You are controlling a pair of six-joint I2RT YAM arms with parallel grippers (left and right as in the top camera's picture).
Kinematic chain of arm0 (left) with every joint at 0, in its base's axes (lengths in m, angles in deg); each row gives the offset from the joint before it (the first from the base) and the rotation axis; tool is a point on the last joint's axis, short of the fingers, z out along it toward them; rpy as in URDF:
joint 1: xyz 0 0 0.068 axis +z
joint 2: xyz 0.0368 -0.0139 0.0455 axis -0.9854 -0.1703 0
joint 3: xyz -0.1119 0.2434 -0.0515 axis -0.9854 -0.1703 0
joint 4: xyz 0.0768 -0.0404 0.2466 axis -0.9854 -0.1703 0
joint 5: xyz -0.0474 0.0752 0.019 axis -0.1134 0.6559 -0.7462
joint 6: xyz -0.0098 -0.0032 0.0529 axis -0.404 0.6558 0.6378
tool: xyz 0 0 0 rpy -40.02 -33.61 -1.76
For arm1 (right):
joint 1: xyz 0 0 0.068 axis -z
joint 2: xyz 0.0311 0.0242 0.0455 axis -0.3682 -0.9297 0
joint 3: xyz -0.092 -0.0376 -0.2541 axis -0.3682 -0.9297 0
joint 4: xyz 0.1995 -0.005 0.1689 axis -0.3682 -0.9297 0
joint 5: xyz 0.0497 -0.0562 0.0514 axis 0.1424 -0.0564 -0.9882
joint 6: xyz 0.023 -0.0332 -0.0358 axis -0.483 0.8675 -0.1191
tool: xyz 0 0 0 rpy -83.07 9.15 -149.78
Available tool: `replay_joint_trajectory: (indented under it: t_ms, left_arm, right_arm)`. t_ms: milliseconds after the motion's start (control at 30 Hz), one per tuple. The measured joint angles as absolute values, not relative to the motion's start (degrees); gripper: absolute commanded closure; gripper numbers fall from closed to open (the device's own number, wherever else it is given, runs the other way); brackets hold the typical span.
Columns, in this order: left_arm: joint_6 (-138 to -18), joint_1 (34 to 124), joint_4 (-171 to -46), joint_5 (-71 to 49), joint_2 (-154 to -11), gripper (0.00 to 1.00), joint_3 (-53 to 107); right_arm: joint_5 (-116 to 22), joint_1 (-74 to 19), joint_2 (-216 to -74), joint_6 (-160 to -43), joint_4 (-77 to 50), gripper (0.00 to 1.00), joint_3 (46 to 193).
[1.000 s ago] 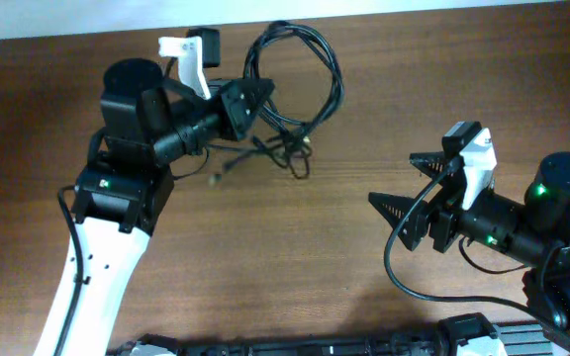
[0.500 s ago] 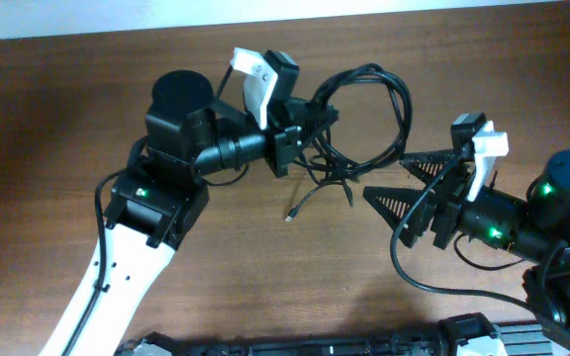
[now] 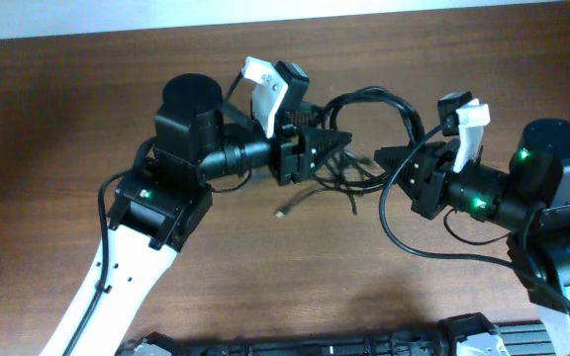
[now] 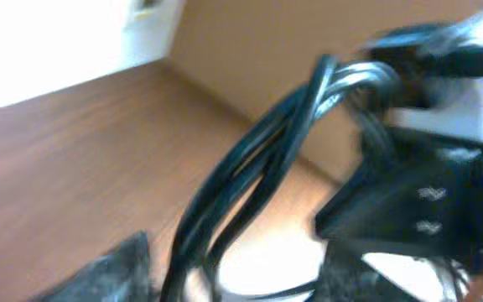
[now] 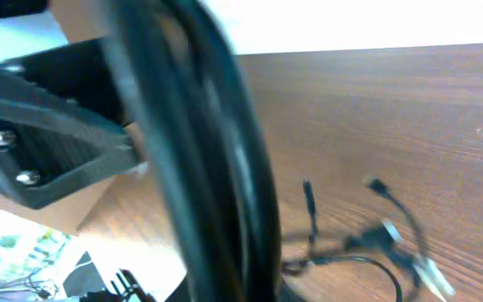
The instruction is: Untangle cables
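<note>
Since half a second back: the right hand has swung in and clamped shut on the cables. The left hand has let go, so its fingers are now apart with strands running loose between them. The bundle hangs well above the counter between the two hands, which are nearly nose to nose.

Progress: early, I'd say. The handover looks done, nothing is separated. The strands run together as one bunch, with a knotty cluster by the left hand's tip and one plug end dangling free above the wood. Left to do: pull each cord out and lay them apart.

Around: the right arm's own thick wire curves below its hand — not part of the job. In the way: mainly the hands themselves, crowded round the tangle. Both wrist views are blurred, so the exact grip point is unclear.
</note>
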State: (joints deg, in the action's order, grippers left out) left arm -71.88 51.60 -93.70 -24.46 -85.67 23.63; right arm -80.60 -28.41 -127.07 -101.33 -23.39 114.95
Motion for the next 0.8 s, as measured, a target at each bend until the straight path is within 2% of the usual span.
replay_joint_trajectory:
  t_ms: [133, 233, 300, 467, 600, 700, 800]
  left_arm:
    - [-71.64, 51.60, -103.14, -9.64, -85.65, 0.12, 23.67]
    - [-71.59, 51.60, -108.76, 0.61, -85.61, 0.13, 23.70]
    - [-71.62, 51.60, -109.94, 3.22, -85.61, 0.15, 23.70]
    - [-70.96, 51.60, -109.94, -1.96, -85.61, 0.14, 23.70]
    - [-69.12, 51.60, -109.88, -8.63, -85.61, 0.10, 23.70]
    - [-68.58, 51.60, -107.62, -13.70, -85.61, 0.01, 23.70]
    - [-69.52, 51.60, -104.54, -16.43, -85.61, 0.01, 23.70]
  right_arm:
    - [-80.34, -28.41, -127.18, -101.05, -22.01, 0.96, 114.95]
    - [-80.34, -28.41, -127.29, -100.92, -20.70, 0.96, 114.95]
    - [-80.34, -28.41, -127.29, -100.92, -20.29, 0.96, 114.95]
    - [-80.67, -28.41, -127.29, -100.96, -18.65, 0.96, 114.95]
    - [-82.90, -28.41, -127.34, -101.18, -13.82, 0.96, 114.93]
    - [-83.99, -28.41, -127.34, -102.73, -10.67, 0.96, 114.93]
    - [-87.40, -28.41, -127.34, -103.19, -6.89, 0.96, 114.84]
